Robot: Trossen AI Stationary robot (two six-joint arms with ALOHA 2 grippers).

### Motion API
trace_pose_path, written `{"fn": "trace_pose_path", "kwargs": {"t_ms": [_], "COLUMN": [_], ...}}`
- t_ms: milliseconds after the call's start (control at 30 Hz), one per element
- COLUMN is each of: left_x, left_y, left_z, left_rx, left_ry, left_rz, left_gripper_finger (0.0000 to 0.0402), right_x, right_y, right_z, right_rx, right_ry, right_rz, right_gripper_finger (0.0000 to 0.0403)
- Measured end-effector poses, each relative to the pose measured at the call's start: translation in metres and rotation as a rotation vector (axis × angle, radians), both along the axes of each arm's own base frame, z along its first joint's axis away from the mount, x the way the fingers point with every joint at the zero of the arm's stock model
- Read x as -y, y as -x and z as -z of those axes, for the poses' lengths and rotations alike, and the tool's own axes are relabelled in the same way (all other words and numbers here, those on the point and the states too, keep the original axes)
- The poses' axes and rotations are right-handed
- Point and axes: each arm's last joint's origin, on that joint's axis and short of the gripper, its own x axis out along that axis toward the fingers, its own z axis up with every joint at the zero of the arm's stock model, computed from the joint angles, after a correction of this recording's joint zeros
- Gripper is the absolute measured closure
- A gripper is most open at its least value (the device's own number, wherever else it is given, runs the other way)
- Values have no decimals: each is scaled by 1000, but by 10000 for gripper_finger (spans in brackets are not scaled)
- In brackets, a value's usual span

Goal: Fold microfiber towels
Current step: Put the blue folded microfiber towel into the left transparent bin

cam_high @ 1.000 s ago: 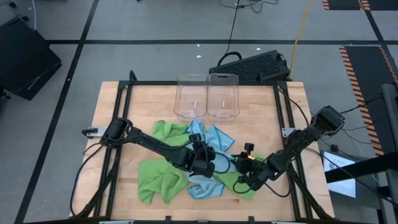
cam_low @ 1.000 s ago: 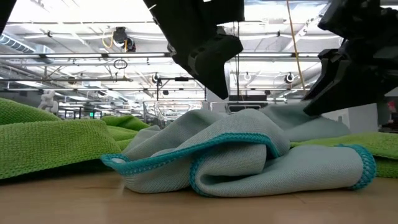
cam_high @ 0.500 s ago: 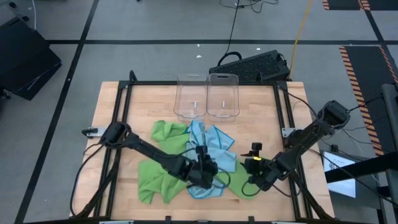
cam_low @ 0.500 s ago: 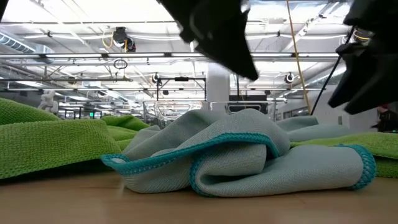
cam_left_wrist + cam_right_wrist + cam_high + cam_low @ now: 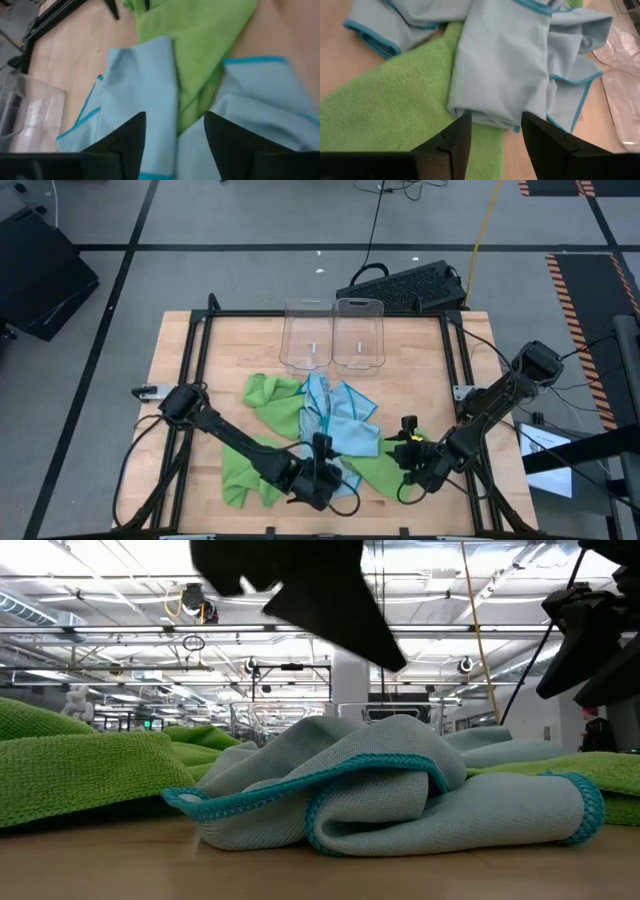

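High view: we find the left gripper (image 5: pixel 322 472) and right gripper (image 5: pixel 408 452) parted, empty, above the heaped microfiber towels (image 5: pixel 330 420).

towels (image 5: pixel 320 430) heaped mid-table, w/ bins (image 5: pixel 333 335) behind, far edge.

Straight down over the whole surface (image 5: pixel 180 350); level at surface height, close; wrists near, sharing the towel pile (image 5: pixel 330 425).
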Motion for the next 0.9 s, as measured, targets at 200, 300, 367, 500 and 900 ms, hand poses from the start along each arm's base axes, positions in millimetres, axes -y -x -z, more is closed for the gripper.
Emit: {"fn": "trace_pose_path", "kwargs": {"t_ms": [200,300,367,500,900], "left_x": [-18,-19,-17,-17,-27], "left_y": [-13,-14,-15,-17,-13], "left_z": [-1,6,10,21,50], "left_rx": [2,-27,-41,-61,-179], "left_ry": [21,10,9,5,-104], "left_rz": [7,22,59,50,-38], "left_gripper_finger": [166,171,175,170,156], "right_x": [-4,-7,-7,-6,2], "right_y": [-3,-6,-6,-8,-6], "right_z": [-2,-4,-3,-4,6], "right_rx": [39,55,56,58,46], "right_ry": [-52,-82,-77,-67,-54], "right_rz": [-4,-24,-29,-34,-20], "right_gripper_finger": [236,236,236,236,236]}}
